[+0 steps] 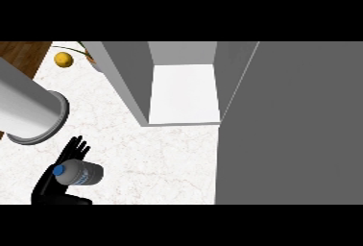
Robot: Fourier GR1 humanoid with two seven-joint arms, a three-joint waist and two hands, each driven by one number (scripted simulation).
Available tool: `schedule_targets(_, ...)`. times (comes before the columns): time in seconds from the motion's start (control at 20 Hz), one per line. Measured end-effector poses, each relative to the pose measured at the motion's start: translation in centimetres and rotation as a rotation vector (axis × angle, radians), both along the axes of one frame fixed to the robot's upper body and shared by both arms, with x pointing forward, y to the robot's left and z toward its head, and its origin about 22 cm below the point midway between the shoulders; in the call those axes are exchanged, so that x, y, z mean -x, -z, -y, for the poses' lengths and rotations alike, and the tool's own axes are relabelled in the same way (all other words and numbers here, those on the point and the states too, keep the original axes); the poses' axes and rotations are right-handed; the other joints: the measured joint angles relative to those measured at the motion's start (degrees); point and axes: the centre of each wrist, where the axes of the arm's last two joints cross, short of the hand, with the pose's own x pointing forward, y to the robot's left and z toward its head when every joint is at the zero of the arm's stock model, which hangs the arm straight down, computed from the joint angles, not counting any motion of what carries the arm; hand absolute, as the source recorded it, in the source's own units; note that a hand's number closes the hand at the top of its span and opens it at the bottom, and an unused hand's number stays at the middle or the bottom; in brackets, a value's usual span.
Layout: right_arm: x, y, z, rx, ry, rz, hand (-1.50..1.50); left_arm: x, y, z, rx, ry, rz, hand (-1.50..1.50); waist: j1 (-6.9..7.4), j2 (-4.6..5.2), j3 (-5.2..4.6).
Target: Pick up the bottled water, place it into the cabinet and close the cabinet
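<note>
Starting at the far left, a patch of brown wood-grain surface (pixel 18 52) is showing in the upper corner. A large pale grey cylinder with a darker ringed end (pixel 25 105) is slanting down past it and over the white marbled countertop (pixel 163 158); what this cylinder is cannot be told. Just below the ringed end, the robot's black left hand (pixel 51 189) is coming in from the lower edge. Its fingers (pixel 73 149) are standing straight and fanned out, not curling round anything, and its thumb is reaching right below the bottle. The clear plastic water bottle with the blue cap (pixel 85 174) is lying on its side across the palm, touching the hand, with its cap pointing left, well apart from the cabinet. Whether the bottle is resting on the counter or being carried cannot be told. Higher up, a small round yellow fruit (pixel 64 59) is sitting near the counter's far edge. Moving right, the grey box-shaped cabinet (pixel 131 77) is standing open, its white inner shelf (pixel 183 93) facing the view. A broad flat dark grey panel (pixel 291 125) is filling the right side, its edge running alongside the cabinet's opening. The right hand is not showing in this view.
</note>
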Motion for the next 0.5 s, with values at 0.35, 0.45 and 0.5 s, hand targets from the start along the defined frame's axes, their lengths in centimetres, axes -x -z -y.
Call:
schedule_targets(0.35,0.4,0.2,0.2,0.009,0.000,0.001,-1.50,-0.2,1.6,1.3,0.048,-0.001,-0.028,1.50,-0.01,-0.01,0.00)
schedule_targets(0.45,0.7,0.3,0.1,0.006,0.003,-0.002,-1.50,-0.6,1.8,1.6,0.066,-0.019,-0.024,1.50,-0.05,-0.01,0.00)
schedule_targets(0.5,0.8,0.2,0.1,0.006,0.003,-0.005,-1.50,-0.7,1.9,1.8,0.079,-0.026,-0.024,1.50,0.01,-0.02,0.00)
